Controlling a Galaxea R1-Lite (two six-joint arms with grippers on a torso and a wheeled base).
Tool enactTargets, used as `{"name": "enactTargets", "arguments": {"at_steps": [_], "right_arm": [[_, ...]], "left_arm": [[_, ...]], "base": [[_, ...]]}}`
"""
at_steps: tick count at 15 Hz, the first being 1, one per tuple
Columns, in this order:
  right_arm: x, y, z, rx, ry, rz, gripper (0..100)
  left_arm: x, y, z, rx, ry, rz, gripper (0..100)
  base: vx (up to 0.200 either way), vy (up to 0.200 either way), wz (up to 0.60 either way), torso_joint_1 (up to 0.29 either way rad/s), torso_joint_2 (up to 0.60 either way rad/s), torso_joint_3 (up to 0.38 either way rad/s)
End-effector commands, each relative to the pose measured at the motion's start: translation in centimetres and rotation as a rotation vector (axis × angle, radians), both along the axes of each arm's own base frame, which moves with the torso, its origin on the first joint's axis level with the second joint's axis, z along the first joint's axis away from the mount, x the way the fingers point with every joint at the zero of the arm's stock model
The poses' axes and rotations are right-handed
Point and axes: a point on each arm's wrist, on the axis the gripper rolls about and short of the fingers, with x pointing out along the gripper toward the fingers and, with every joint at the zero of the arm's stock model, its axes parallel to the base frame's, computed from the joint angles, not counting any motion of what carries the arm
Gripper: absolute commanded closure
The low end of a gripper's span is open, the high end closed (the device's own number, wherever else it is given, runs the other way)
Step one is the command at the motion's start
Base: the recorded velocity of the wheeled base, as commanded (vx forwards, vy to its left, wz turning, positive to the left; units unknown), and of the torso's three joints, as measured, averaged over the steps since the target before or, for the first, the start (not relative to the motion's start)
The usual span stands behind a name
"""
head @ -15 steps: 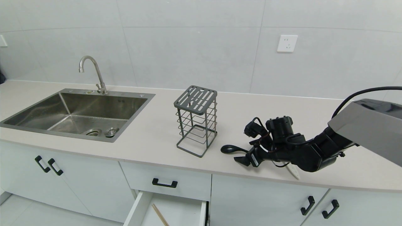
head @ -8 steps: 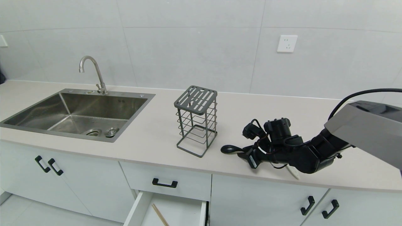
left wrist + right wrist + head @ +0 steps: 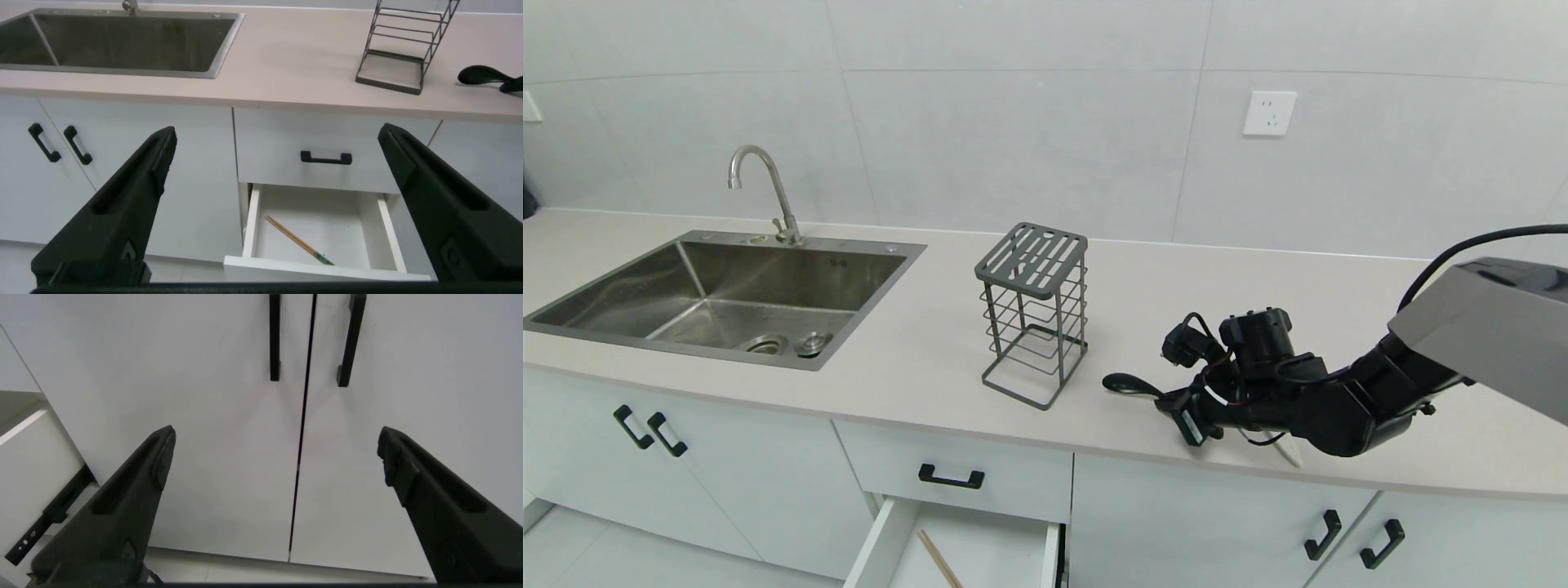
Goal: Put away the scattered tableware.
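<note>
A black spoon [image 3: 1125, 382] was seen lying on the countertop [image 3: 915, 359] between the wire rack [image 3: 1033, 314] and the right gripper [image 3: 1180, 415], jaws nearly closed. A white utensil [image 3: 1288, 449] was half hidden under that arm. The left gripper [image 3: 276, 135] was held, jaws spread, before the open drawer [image 3: 327, 268].

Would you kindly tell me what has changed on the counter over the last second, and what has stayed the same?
The right arm's end effector dipped slightly leftward toward the black spoon, then drew back to the right. The spoon shifted a little rightward with it, so it seems held, though the grip is unclear. The wire rack, sink and open drawer stayed put.
</note>
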Motion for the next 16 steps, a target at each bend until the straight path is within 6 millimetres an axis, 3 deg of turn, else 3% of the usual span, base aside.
{"name": "enactTargets", "arguments": {"at_steps": [1,8,16], "right_arm": [[-0.4,0.3,2.2,0.015,-0.064,0.021,100],[-3.4,1.1,5.1,0.029,-0.125,0.077,100],[-7.6,1.9,5.3,0.024,-0.097,0.144,100]], "left_arm": [[0.0,0.0,0.0,0.0,0.001,0.0,0],[0.0,0.0,0.0,0.0,0.001,0.0,0],[0.0,0.0,0.0,0.0,0.001,0.0,0]], "base": [[0.0,0.0,0.0,0.0,0.0,0.0],[0.0,0.0,0.0,0.0,0.0,0.0],[0.0,0.0,0.0,0.0,0.0,0.0]]}}
